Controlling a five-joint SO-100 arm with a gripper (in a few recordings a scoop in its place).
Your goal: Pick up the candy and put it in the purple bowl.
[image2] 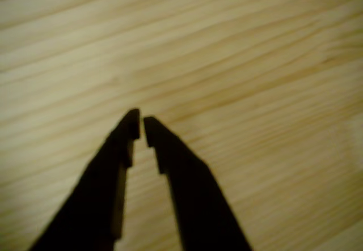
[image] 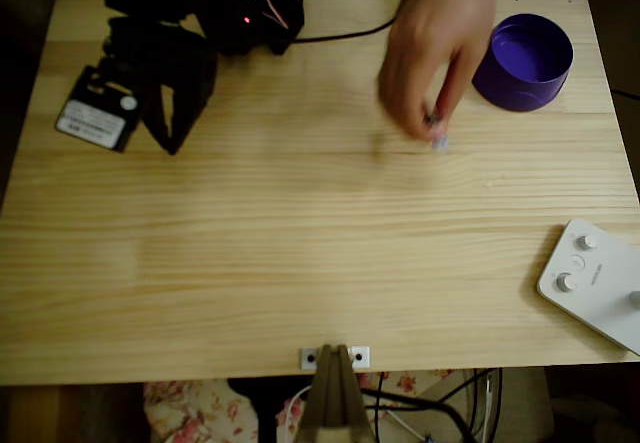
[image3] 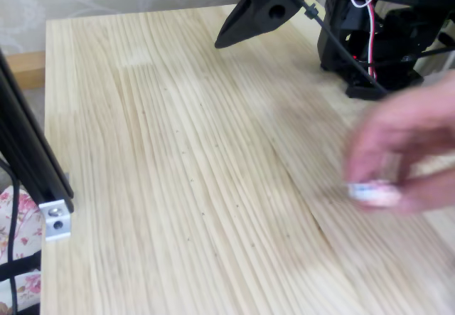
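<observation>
Gripper point(image2: 141, 127) nearly pressed together, empty, over bare table point(image: 300, 263) at 10 o'clock. Person's hand point(image: 435, 48) pinches candy point(image: 438, 141) at 1 o'clock, just beside purple bowl point(image: 524, 61) near the edge.

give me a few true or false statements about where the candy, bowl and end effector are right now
1. A person's hand holds the candy above the table. True.
2. The candy lies inside the purple bowl. False: it is outside, left of the bowl in the overhead view.
3. The end effector grips the candy. False: its fingers are nearly closed on nothing, above bare wood.
4. A white device with knobs sits at the table's lower right corner in the overhead view. True.
</observation>
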